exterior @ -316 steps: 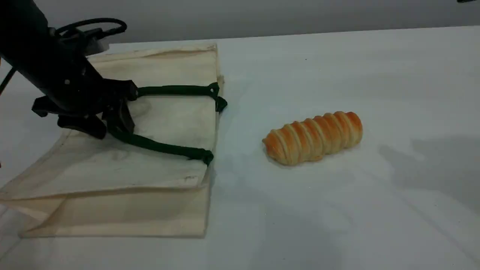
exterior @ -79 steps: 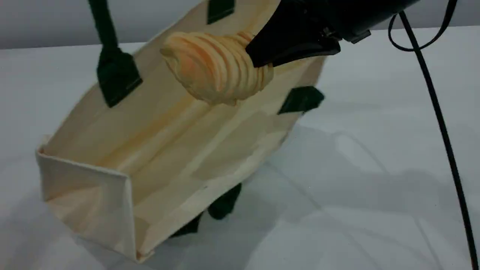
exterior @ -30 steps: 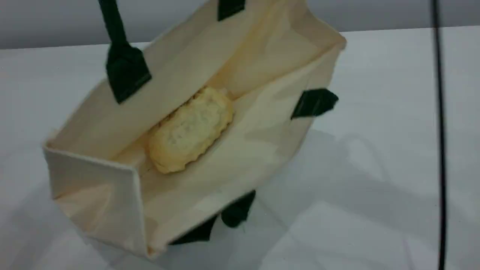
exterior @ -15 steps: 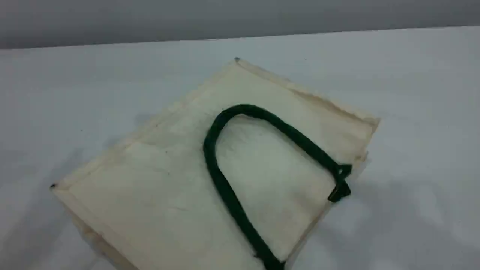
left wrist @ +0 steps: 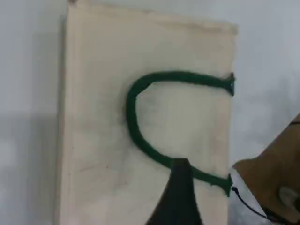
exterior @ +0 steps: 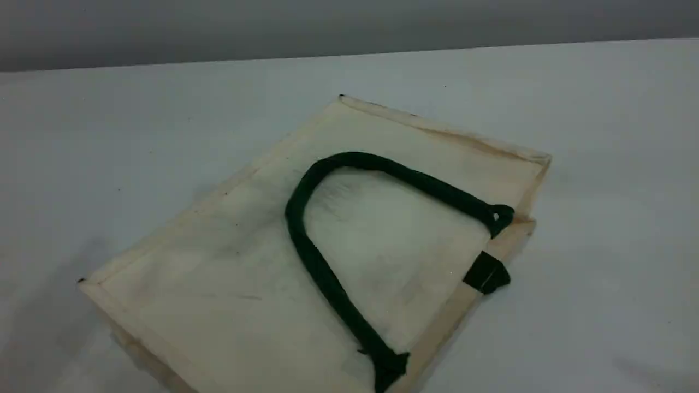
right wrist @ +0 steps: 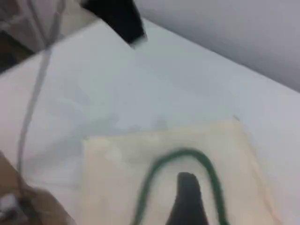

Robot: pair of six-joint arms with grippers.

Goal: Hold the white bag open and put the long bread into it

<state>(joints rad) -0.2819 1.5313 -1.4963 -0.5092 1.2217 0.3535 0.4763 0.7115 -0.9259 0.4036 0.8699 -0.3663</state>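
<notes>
The white bag (exterior: 218, 262) lies flat on the table, its mouth toward the right. One dark green rope handle (exterior: 309, 252) rests in a loop on its upper face, and a green tab (exterior: 486, 273) shows at the mouth edge. The long bread is hidden. Neither gripper appears in the scene view. In the left wrist view the left gripper's fingertip (left wrist: 177, 192) hangs above the bag (left wrist: 103, 117) near the handle (left wrist: 136, 126), holding nothing. The right gripper's fingertip (right wrist: 188, 197) hovers over the bag (right wrist: 112, 187) and handle (right wrist: 154, 173), also holding nothing.
A brown cardboard-like object (left wrist: 272, 187) with a thin cable sits off the bag's mouth end. In the right wrist view a dark arm part (right wrist: 115, 18) and a grey cable (right wrist: 33, 103) show at the far side. White table (exterior: 600, 164) surrounds the bag.
Earlier the bag hung open by its handle with the bread lying inside. The handle has been let go and the bag has dropped flat, covering the bread.
</notes>
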